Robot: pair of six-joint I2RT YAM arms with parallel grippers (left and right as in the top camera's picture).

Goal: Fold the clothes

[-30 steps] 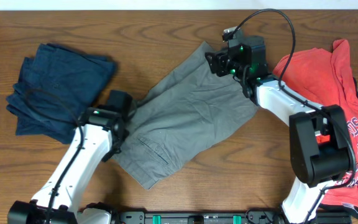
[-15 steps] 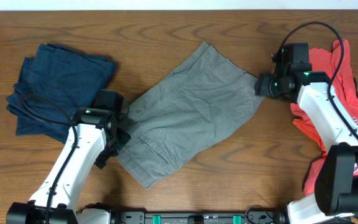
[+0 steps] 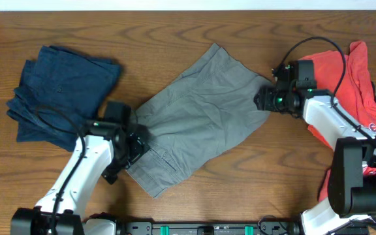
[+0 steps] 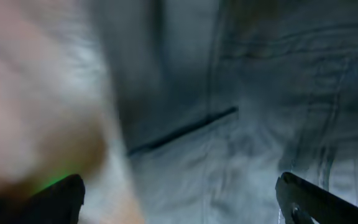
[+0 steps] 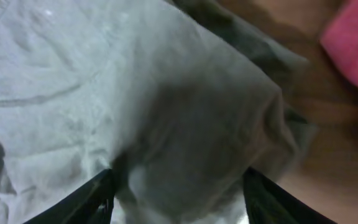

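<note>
Grey shorts (image 3: 198,117) lie spread flat and slanted in the middle of the table. My left gripper (image 3: 136,145) hovers over their lower left edge, near the pocket seam (image 4: 185,127). Its jaws stand wide open, with the grey cloth's edge and bare table under them (image 4: 182,199). My right gripper (image 3: 264,101) is at the shorts' right corner. It is open (image 5: 182,199), and a raised bunch of the grey cloth (image 5: 197,124) fills the space between its fingers (image 5: 89,199).
A crumpled dark blue garment (image 3: 61,91) lies at the left. A red shirt with white print (image 3: 364,91) is heaped at the right, under the right arm's cable. Bare wooden table (image 3: 273,176) shows in front of the shorts.
My left gripper has opened wide and shifted slightly right onto the shorts' edge. The right arm swung from the shorts' top edge out towards the red shirt, then back to the right corner.
</note>
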